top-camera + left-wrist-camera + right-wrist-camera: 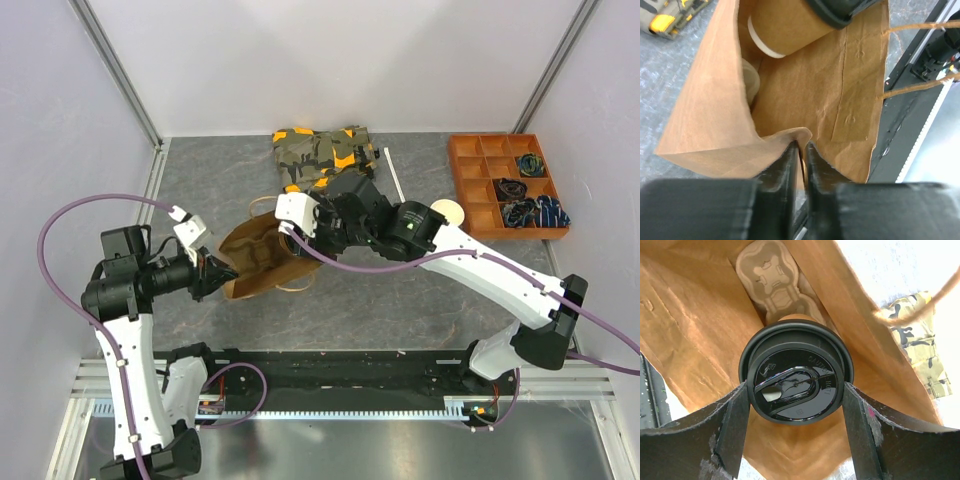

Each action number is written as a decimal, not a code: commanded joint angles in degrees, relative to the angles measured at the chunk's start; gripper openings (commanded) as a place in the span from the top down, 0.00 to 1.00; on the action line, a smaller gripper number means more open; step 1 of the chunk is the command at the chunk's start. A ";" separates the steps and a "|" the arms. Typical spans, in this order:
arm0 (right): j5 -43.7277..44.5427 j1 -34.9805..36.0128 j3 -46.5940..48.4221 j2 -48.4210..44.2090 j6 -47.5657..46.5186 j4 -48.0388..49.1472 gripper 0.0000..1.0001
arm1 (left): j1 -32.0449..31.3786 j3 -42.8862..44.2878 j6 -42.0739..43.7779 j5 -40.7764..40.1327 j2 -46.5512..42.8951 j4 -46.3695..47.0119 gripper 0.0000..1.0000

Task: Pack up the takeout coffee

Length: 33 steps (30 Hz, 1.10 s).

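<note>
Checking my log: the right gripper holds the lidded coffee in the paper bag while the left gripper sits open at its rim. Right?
No: the left gripper is shut on the paper bag's rim, per the left wrist view. The right gripper does hold the lidded coffee.

Raised "CAUTION" on lid of takeout coffee (796, 372), other lettering unreadable

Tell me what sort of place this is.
Probably a robotics lab test cell: plain white panels in metal framing enclose a grey table, two robot arms are bolted to a rail at its near edge, and an orange sorting tray holds odds and ends.
</note>
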 commanded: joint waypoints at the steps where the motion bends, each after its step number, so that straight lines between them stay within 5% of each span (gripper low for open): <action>1: 0.16 0.27 -2.31 -2.78 -1.92 4.03 0.41 | -0.22 5.57 -2.06 2.29 0.70 0.04 0.51; 4: 0.25 0.27 -3.19 -3.05 -2.62 4.04 0.41 | -0.22 9.61 -2.93 2.20 1.49 -0.05 0.27; 5: 0.25 0.27 -3.36 -3.14 -3.06 4.04 0.41 | -0.22 10.75 -3.63 2.37 1.76 -0.05 0.26; 15: 0.43 0.10 -6.52 -4.72 -5.35 4.21 0.41 | -0.22 21.56 -16.56 4.20 8.78 13.48 0.25; 33: 2.89 -0.52 -8.37 -5.77 -6.40 5.09 0.41 | -14.36 18.67 -10.85 7.30 11.86 15.86 0.28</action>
